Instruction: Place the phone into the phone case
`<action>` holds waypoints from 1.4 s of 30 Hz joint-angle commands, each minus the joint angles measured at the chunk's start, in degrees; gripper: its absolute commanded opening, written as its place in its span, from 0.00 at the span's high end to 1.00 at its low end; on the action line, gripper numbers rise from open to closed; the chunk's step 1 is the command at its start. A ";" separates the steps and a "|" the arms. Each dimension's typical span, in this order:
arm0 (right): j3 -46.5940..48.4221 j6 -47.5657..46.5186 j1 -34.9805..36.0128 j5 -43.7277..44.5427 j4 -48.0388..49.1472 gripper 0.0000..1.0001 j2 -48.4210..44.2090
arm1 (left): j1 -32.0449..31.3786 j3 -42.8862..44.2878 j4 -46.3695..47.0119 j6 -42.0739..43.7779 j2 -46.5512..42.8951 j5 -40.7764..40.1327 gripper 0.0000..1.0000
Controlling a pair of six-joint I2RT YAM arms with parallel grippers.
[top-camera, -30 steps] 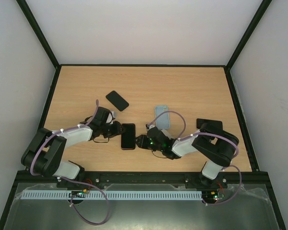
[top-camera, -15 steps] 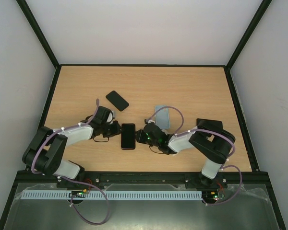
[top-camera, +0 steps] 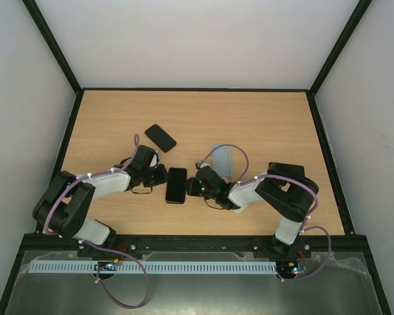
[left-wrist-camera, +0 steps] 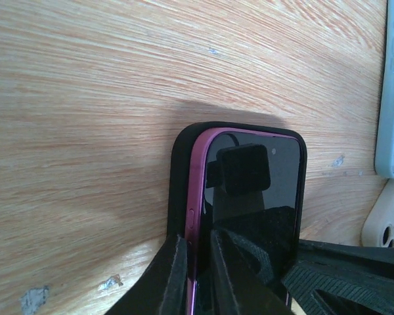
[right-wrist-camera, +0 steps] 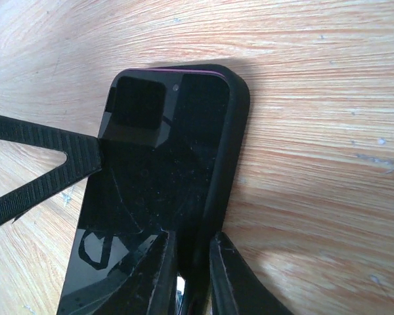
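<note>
Left claw (top-camera: 162, 178), right claw (top-camera: 192, 187) low on phone (top-camera: 176, 186)

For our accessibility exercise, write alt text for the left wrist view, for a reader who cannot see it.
A phone lies in a black phone case on a wooden table, its pink left edge showing above the case rim and between the left gripper's parted fingertips at the bottom. A pale blue case shows at the right edge.
</note>
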 commanded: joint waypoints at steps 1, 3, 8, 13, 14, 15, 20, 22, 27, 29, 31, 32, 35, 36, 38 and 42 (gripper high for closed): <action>2.46 -3.87 0.37 0.22 -1.76 0.84 -1.61 | -2.77 0.61 0.64 -1.72 0.13 2.84 0.83; 2.13 -2.38 0.31 0.35 -3.02 0.80 -2.22 | -2.58 -0.53 0.19 -2.80 -2.36 1.49 0.76; -1.21 2.46 0.41 2.54 -6.01 0.71 -6.68 | -2.17 -1.50 -4.64 -2.09 -6.84 -1.55 0.64; -4.46 5.83 0.68 0.63 -4.15 0.69 -8.78 | -2.07 -3.89 -6.37 -2.15 -9.79 -2.71 0.64; -4.36 5.89 0.65 -0.33 -4.49 0.68 -8.37 | -2.07 -4.67 -6.21 -2.20 -10.37 -2.67 0.64; -4.15 6.09 0.70 -1.12 -4.87 0.68 -8.05 | -2.07 -5.66 -6.32 -2.16 -11.00 -2.66 0.64; -4.92 8.21 1.76 -2.04 -3.26 0.68 -7.85 | -2.14 -8.83 -6.05 -2.65 -13.00 -3.26 0.69; -4.39 9.12 2.39 -1.72 -3.28 0.68 -6.88 | -2.15 -10.71 -3.52 -3.72 -14.07 -2.13 0.71; -2.73 12.09 3.70 -2.72 -0.91 0.65 -2.86 | -2.15 -13.38 1.25 -5.23 -13.84 1.06 0.77; -2.46 12.87 4.04 -1.90 -0.38 0.64 -2.22 | -2.19 -13.98 1.66 -4.98 -13.76 0.63 0.80; -2.15 13.04 4.22 -0.51 -0.68 0.64 -2.33 | -2.23 -14.59 2.21 -5.04 -13.80 0.72 0.82; -2.00 13.10 4.21 0.11 -0.81 0.64 -2.31 | -2.16 -15.05 3.12 -5.16 -13.76 1.14 0.84; -2.13 14.53 4.22 0.13 1.25 0.64 -1.90 | -2.17 -16.80 5.50 -6.50 -14.06 2.16 0.87; -2.48 15.37 4.22 -0.42 2.92 0.64 -1.77 | -2.30 -17.21 6.14 -6.91 -14.21 2.31 0.89; -3.34 16.97 4.19 -1.25 5.82 0.64 -1.61 | -2.40 -17.82 7.08 -7.50 -14.41 2.50 0.91; -2.55 16.08 4.15 -1.08 6.37 0.64 -2.77 | -2.83 -17.86 7.58 -7.76 -14.60 2.68 0.92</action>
